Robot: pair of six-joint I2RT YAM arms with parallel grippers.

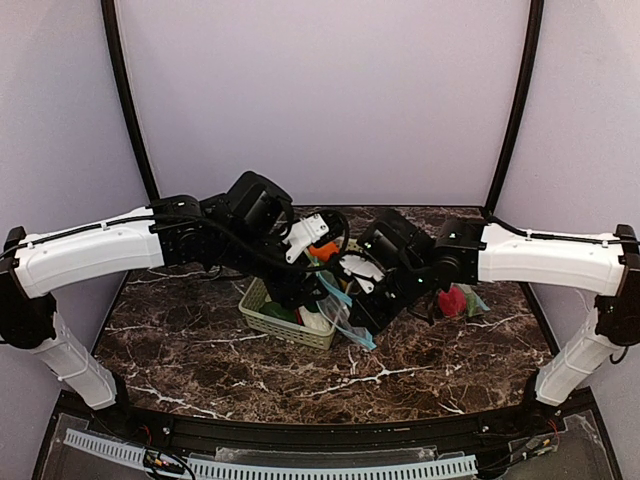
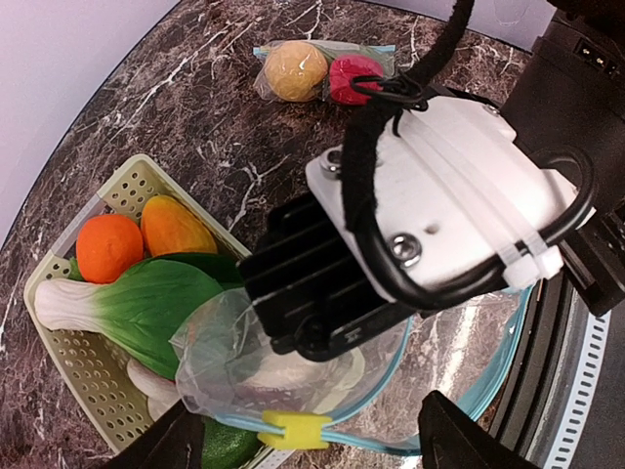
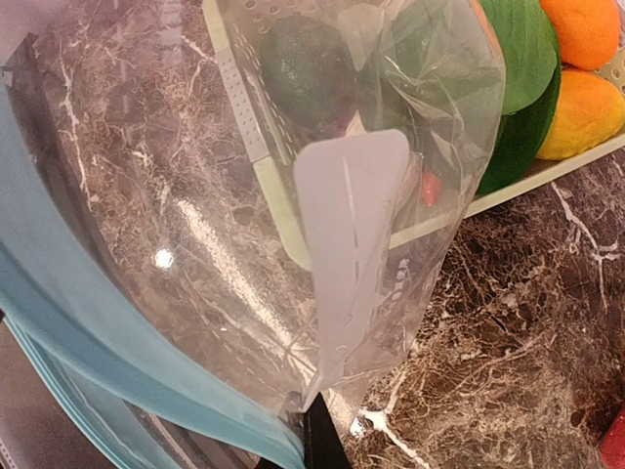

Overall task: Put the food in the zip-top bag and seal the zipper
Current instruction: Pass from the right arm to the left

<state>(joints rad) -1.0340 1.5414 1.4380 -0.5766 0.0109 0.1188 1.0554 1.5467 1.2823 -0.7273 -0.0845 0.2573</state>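
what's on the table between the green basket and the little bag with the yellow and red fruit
Only bare marble table between the basket and the small bag, as the left wrist view shows.

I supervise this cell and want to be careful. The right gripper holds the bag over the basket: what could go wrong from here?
1. The right gripper seems to pinch the zip-top bag at one edge only; a pull from the open left gripper might drag it free.
2. Both wrists crowd over the basket and could collide.
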